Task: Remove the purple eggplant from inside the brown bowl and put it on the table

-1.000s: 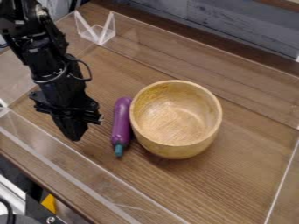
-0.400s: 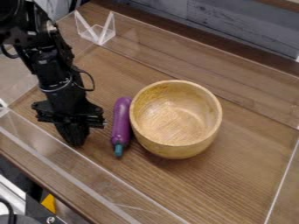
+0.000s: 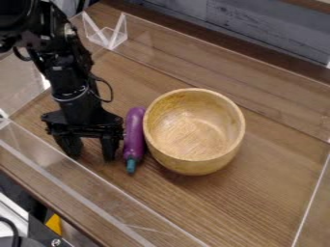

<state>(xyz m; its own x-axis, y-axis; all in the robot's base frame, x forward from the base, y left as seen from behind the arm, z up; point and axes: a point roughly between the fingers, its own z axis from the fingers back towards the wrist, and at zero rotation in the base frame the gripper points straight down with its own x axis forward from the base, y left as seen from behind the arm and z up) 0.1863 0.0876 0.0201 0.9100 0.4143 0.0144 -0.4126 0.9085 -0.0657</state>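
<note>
The purple eggplant [image 3: 133, 137] lies on the table [image 3: 258, 203], just left of the brown bowl [image 3: 195, 130], its teal stem tip pointing toward the front edge. The wooden bowl is upright with nothing in it. My gripper [image 3: 88, 147] stands to the left of the eggplant, pointing straight down close to the tabletop. Its two black fingers [image 3: 108, 147] are spread apart with nothing between them, the right one close beside the eggplant.
Clear acrylic walls [image 3: 77, 193] run along the table's edges, one close in front of the gripper. A clear triangular stand [image 3: 106, 31] sits at the back left. The black arm [image 3: 58, 58] rises from the gripper toward the upper left.
The gripper's fingers, pressed together before, have spread apart. The eggplant and the bowl have not moved.
</note>
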